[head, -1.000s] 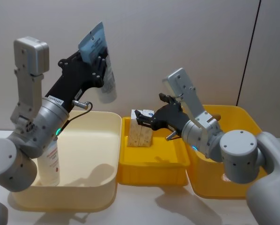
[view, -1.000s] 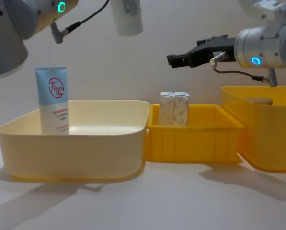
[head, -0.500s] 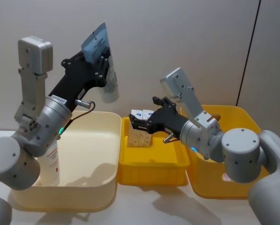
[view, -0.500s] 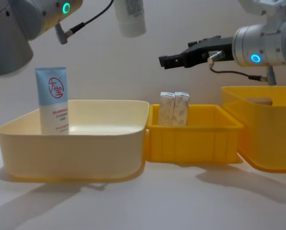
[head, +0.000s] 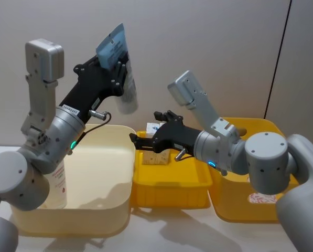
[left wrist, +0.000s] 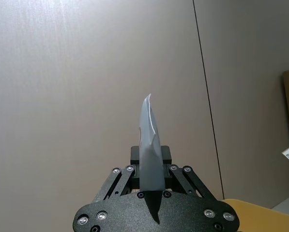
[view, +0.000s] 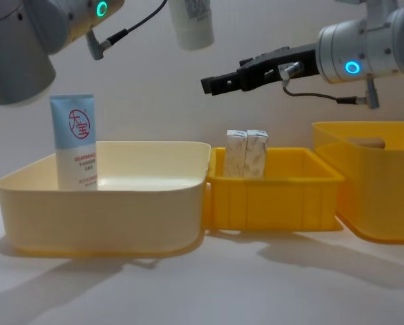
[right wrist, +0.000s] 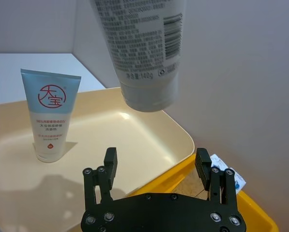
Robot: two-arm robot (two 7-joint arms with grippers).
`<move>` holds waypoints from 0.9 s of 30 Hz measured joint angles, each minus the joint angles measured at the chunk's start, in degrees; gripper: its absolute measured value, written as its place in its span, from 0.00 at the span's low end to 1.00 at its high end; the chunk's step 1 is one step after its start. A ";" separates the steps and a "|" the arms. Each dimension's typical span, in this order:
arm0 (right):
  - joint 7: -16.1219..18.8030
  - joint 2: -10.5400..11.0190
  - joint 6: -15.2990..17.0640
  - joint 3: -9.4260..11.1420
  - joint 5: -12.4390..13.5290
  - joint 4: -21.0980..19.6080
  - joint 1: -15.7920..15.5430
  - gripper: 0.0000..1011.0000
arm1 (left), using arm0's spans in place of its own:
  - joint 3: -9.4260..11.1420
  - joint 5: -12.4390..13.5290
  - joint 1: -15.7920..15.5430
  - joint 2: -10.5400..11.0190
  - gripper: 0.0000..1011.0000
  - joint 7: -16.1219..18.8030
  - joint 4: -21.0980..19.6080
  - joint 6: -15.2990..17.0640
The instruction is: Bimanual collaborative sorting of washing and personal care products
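Note:
My left gripper [head: 120,73] is raised above the cream bin [head: 117,173] and is shut on a pale blue squeeze tube [head: 114,44] that hangs cap down; the left wrist view shows the tube [left wrist: 150,145] edge-on between the fingers. My right gripper [head: 139,140] is open, reaching leftward just below and short of the tube's cap [right wrist: 146,92]. A second blue tube [view: 73,142] with a red round logo stands upright in the cream bin. Two white cartons [view: 247,154] with beige print stand in the small yellow bin [view: 276,196].
A larger yellow bin [view: 371,183] stands at the right, next to the small one. The three bins sit side by side on the white table [view: 208,284], with a plain wall behind. The right forearm [head: 219,144] spans the small yellow bin.
My right gripper has travelled left, from over the cartons towards the hanging tube's cap. My left gripper has shifted a little right with the tube still in it.

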 joint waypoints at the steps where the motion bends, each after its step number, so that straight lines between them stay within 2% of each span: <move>1: 0.30 -0.06 0.17 -0.14 0.18 0.00 0.17 0.99 | 0.08 0.00 -0.01 0.00 0.23 -0.06 -0.07 0.00; 27: -0.54 -1.66 -0.21 -1.07 1.72 0.54 1.52 0.99 | 1.51 -1.15 2.61 0.73 0.23 -0.14 -3.42 2.90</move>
